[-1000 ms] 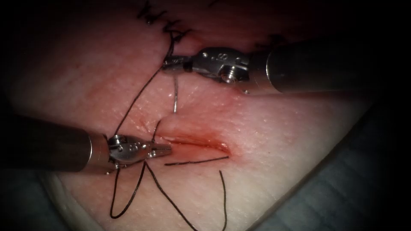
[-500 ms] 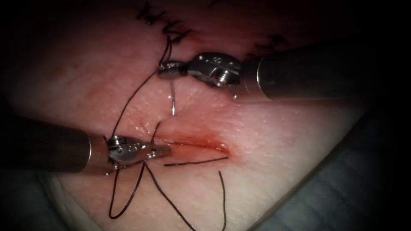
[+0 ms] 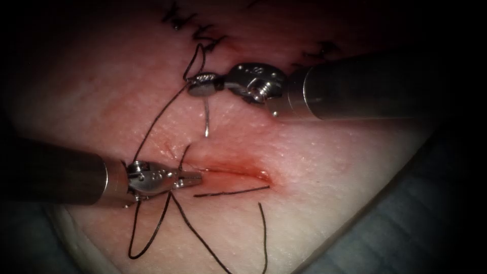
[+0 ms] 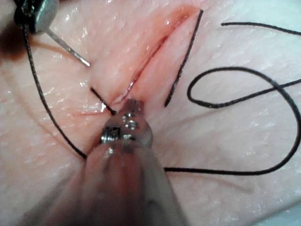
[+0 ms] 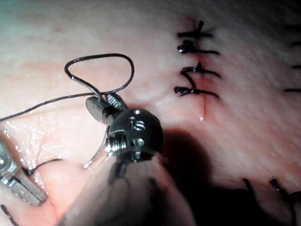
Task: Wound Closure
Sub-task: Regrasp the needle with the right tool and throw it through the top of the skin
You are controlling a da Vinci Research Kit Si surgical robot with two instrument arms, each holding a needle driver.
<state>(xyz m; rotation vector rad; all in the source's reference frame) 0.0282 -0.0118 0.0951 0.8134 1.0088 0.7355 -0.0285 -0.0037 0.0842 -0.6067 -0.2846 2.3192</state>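
Observation:
My right tool [image 3: 200, 84] comes in from the right, its jaws shut on the curved needle [image 3: 207, 114] at its thread end. The needle hangs free of the tissue, tip pointing down toward the left end of the cut [image 3: 233, 170]. It also shows in the wrist views as the needle [image 4: 68, 47] and the needle [image 5: 96, 153]. Black thread [image 3: 157, 119] runs from the needle down to my left tool [image 3: 195, 177]. That tool lies at the cut's left end, jaws shut on the thread beside a short upright tail [image 3: 184, 155]. A small thread loop [image 5: 101, 70] curls beyond the right tool [image 5: 96, 104].
Loose thread [image 3: 233, 192] lies along the cut's near lip, with more loops [image 3: 147, 238] toward the tissue's front edge. Finished stitches [image 3: 203, 35] sit farther back, also seen as stitches [image 5: 195, 80]. Red fluid wets the cut. Blue cloth [image 3: 406, 223] lies past the tissue's right edge.
My right tool has shifted slightly left and turned its wrist, carrying the needle with it, and the thread above its jaws has bowed into a small loop. The left tool has stayed still.

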